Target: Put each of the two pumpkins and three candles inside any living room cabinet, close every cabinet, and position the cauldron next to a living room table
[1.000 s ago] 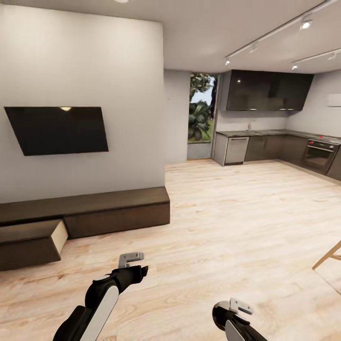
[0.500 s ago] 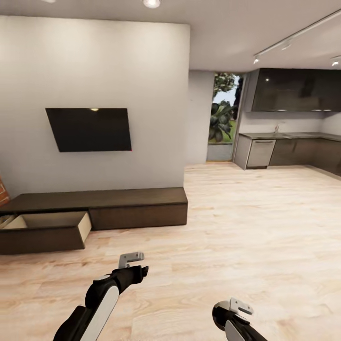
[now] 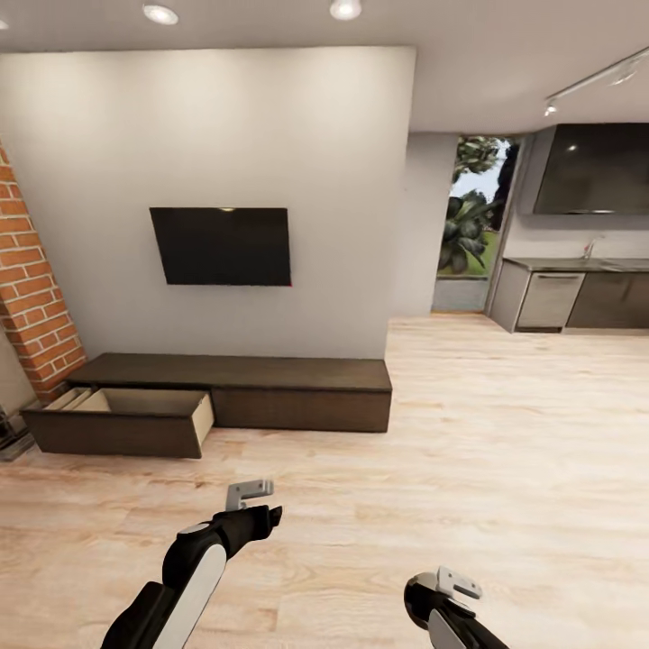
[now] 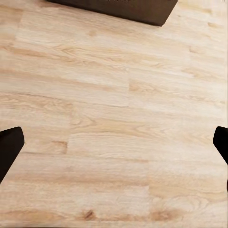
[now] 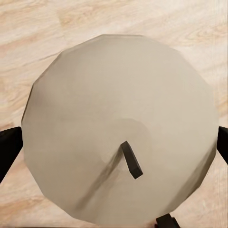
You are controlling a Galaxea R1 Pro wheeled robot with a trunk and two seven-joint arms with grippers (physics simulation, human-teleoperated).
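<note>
From the head view, the cabinet [image 3: 297,394] runs along the wall under the black TV [image 3: 223,245], between ten and twelve o'clock of the robot, with its leftmost drawer [image 3: 126,422] pulled out and showing a pale interior; whether anything lies inside cannot be told from here. A brick fireplace [image 3: 31,288] stands at about ten o'clock, and the kitchen counters [image 3: 577,297] sit far off at two o'clock. The left gripper [image 3: 251,493] hangs low over the plank floor [image 3: 469,469] at eleven o'clock and the right gripper [image 3: 460,584] at one o'clock. In the left wrist view, the dark fingertips [image 4: 10,147] sit wide apart at the frame edges with bare planks between them, so that hand is spread and empty; a corner of the cabinet [image 4: 118,9] shows beyond. In the right wrist view, a candle [image 5: 121,128], beige with a short dark wick, sits between the fingertips [image 5: 9,147], which appear to clasp its sides. The step in hand looks like carrying this candle to the open drawer; the robot should probably square up to the drawer, stop short of its front, and lower the candle well inside before letting go.
</note>
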